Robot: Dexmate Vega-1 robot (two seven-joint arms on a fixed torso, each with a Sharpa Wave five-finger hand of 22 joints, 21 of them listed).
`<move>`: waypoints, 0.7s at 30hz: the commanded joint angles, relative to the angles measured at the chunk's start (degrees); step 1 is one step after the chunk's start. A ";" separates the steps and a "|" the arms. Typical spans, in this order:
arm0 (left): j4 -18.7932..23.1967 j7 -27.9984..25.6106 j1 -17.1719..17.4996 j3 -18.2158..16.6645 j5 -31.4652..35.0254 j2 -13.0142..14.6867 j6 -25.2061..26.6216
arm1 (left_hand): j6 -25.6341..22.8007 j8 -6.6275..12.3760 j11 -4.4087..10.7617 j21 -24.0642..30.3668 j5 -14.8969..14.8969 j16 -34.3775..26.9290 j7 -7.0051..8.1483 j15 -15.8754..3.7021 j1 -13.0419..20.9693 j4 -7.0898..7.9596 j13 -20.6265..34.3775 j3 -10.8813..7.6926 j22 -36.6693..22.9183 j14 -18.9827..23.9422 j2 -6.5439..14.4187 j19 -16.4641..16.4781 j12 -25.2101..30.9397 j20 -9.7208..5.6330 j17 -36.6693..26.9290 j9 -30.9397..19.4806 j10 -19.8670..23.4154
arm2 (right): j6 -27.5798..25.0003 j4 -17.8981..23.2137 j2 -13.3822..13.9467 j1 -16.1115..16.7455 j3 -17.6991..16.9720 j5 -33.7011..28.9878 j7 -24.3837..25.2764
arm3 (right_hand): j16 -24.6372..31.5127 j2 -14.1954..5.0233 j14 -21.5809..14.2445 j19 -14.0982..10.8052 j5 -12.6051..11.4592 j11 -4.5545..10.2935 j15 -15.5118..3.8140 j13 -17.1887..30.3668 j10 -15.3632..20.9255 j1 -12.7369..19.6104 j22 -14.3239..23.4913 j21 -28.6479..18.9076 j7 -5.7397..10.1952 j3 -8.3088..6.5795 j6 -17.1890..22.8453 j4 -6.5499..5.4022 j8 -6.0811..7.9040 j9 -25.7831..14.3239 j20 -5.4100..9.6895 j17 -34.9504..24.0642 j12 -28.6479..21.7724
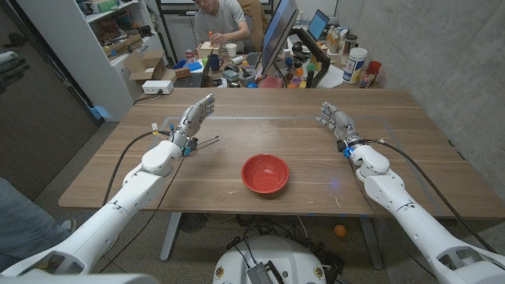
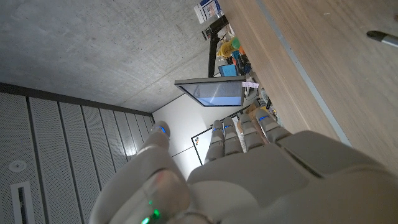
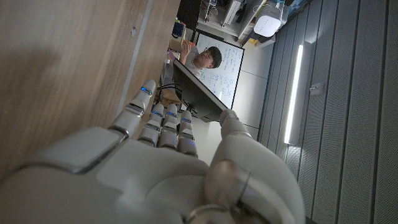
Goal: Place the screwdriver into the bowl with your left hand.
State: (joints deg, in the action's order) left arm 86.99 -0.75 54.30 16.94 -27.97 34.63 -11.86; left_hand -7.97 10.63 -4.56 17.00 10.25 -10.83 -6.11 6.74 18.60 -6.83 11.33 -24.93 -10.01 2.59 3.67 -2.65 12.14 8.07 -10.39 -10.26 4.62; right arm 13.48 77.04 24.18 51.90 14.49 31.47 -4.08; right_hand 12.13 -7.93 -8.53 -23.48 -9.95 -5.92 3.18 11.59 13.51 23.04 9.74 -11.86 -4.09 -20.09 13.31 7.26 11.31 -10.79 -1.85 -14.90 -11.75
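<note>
The screwdriver (image 1: 207, 143) lies on the wooden table (image 1: 410, 138). Its thin shaft points toward the table's middle and its handle end is hidden behind my left wrist. One dark end of the screwdriver (image 2: 384, 38) also lies on the wood in the left wrist view. My left hand (image 1: 197, 115) hovers just beyond it, fingers stretched out and apart, holding nothing. The red bowl (image 1: 265, 173) stands near the table's front middle, to the right of the screwdriver. My right hand (image 1: 335, 120) is held up on the right side, fingers extended and nothing in it.
A person (image 1: 222, 17) sits behind the far edge, next to a monitor (image 1: 278, 33) and several bottles and small items. Cardboard boxes (image 1: 150, 69) stand at the back left. A pale tape line (image 1: 260, 118) crosses the table.
</note>
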 commanded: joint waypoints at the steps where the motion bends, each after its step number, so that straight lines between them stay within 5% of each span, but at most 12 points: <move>1: 9.48 -3.60 4.65 -2.13 4.75 7.91 5.43 | 0.13 0.32 -0.48 -0.96 0.53 0.07 1.82 2.07 1.58 -1.04 0.44 -0.79 -0.34 -0.60 0.18 -0.93 -0.07 3.49 -0.21 -0.28 -0.69 | -0.32 1.12 -0.31 0.99 -0.45 -0.66 0.41 | 0.39 0.24 -0.32 -0.18 -0.22 -0.02 -0.02 0.11 0.50 0.24 0.16 0.13 0.24 0.06 0.23 -0.07 0.11 -0.16 -0.50 0.01 -0.14; 21: 23.52 -9.99 14.67 -9.08 11.92 20.35 16.66 | -1.67 1.01 0.02 -1.25 0.77 -1.17 2.65 2.19 4.04 -2.04 0.90 -2.05 -0.65 2.42 1.33 0.78 1.20 3.98 -0.38 -0.47 1.30 | -0.23 1.09 -0.92 0.40 0.05 -1.22 0.35 | 0.38 0.22 -0.37 -0.08 -0.23 -0.29 0.01 0.10 0.61 0.24 0.17 0.29 0.36 0.20 0.30 -0.06 0.10 -0.18 -0.73 0.23 -0.14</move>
State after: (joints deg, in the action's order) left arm 102.98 -7.93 63.75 11.52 -19.71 47.99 -2.08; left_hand -9.02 11.25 -4.61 15.85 10.65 -11.68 -3.68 8.81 21.93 -8.62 12.10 -26.72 -10.55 4.15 5.01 -2.35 12.77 11.89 -10.54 -10.55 5.20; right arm 13.22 78.18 23.59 52.72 14.24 30.50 -3.68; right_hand 12.13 -7.93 -8.51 -23.10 -9.94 -5.92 3.16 11.58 13.51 23.04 9.73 -11.63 -4.09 -20.09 13.31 7.26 11.31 -10.78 -2.29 -14.63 -11.75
